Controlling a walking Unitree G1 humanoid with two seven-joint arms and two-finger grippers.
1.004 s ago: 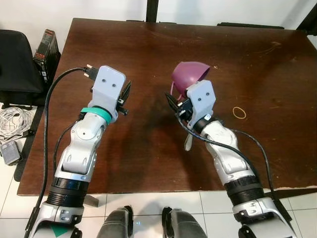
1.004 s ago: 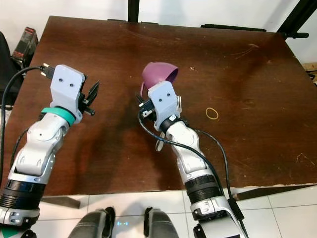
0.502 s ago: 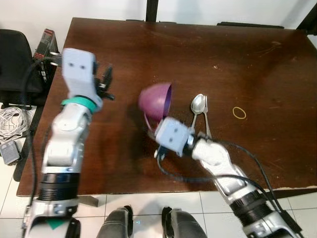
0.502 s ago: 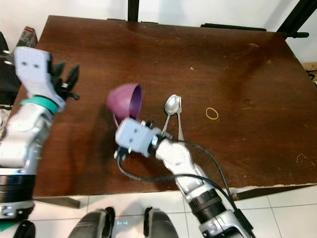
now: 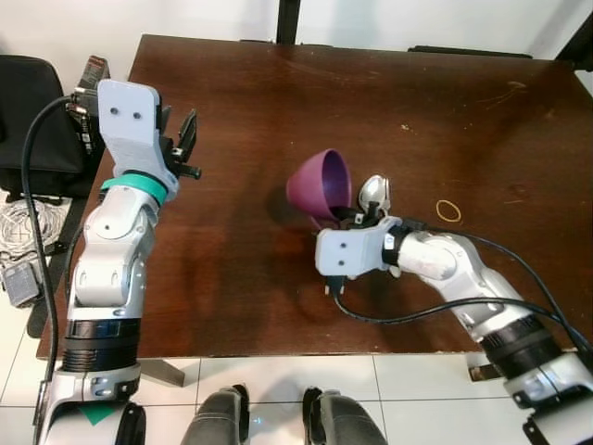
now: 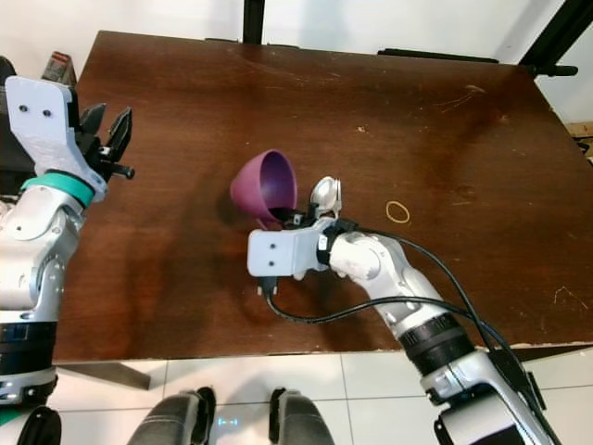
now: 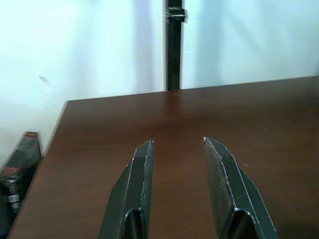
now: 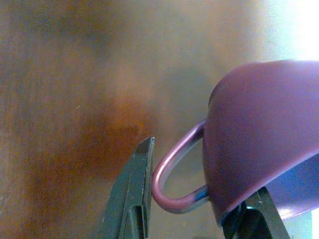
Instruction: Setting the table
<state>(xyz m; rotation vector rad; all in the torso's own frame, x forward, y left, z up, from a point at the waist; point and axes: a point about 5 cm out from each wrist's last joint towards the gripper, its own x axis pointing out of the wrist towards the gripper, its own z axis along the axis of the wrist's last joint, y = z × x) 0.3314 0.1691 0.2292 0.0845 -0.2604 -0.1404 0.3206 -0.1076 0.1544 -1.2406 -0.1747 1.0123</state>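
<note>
Fingers of right gripper (image 8: 199,199) grasping purple cup (image 5: 321,184) by its side wall, tilted, mid-desk beside spoon (image 5: 373,193) | left gripper (image 5: 185,148) fingers released, raised over left edge | dark wood desk (image 5: 445,120); rubber band (image 5: 447,210) nearer right edge

Bright even light; head views sharp; right wrist view blurred.

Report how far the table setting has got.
Done: a spoon lies on the brown table, next to a second piece of cutlery I can't identify. In hand: the right gripper holds the purple cup by its side wall, tilted on its side above the table and not yet set down. The left gripper hovers open with nothing in it. Left: standing the cup upright by the spoon.
</note>
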